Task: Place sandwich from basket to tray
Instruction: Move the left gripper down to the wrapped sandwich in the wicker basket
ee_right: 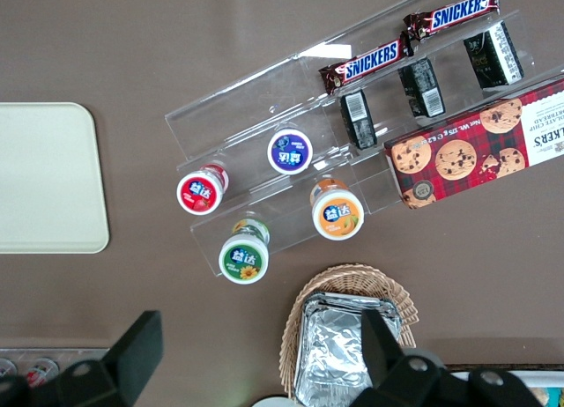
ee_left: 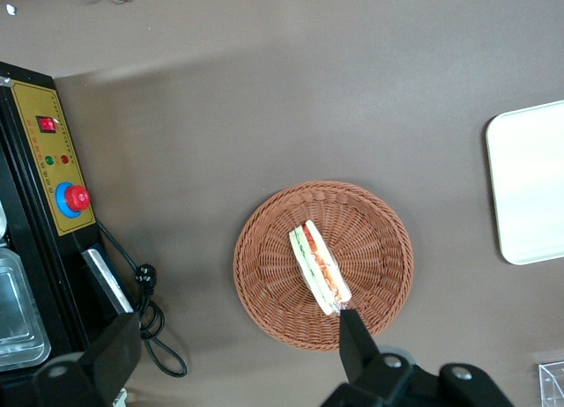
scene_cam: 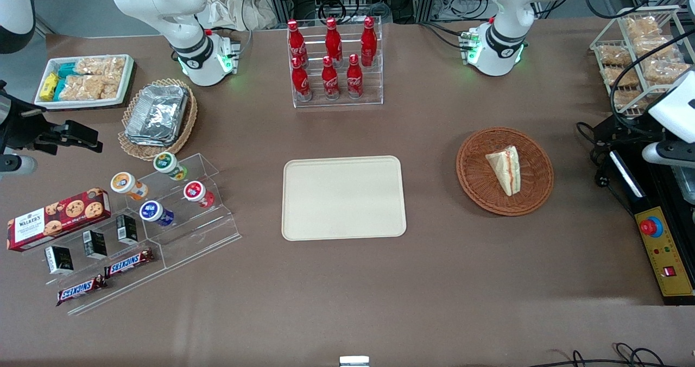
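Observation:
The sandwich, a white wedge with orange and green layers, lies in the round reddish-brown basket toward the working arm's end of the table. The empty cream tray lies flat at mid-table, apart from the basket. In the left wrist view my gripper hangs high above the table, open, with nothing between its fingers. One black fingertip lines up with the end of the sandwich in the basket. The other finger is by the black control box. An edge of the tray shows too.
A black and yellow control box with a red button and a coiled cable lie beside the basket at the table's end. A wire snack rack stands farther back. A cola bottle rack stands farther from the camera than the tray.

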Controlling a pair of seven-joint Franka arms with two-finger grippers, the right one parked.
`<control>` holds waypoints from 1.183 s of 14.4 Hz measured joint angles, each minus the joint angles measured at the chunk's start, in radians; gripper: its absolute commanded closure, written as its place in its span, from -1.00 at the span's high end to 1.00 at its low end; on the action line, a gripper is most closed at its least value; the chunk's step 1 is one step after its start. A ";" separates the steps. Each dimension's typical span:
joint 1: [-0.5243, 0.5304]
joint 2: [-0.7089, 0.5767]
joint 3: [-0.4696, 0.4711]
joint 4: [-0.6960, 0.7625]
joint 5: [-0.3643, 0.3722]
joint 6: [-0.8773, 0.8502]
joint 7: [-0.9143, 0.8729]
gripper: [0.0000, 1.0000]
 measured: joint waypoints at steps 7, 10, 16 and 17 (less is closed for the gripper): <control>-0.012 0.012 -0.008 0.000 -0.003 -0.001 -0.091 1.00; -0.051 0.046 -0.012 -0.018 -0.003 0.012 -0.265 1.00; -0.139 0.043 -0.026 -0.247 -0.004 0.236 -0.724 1.00; -0.139 0.036 -0.026 -0.309 -0.004 0.300 -0.769 1.00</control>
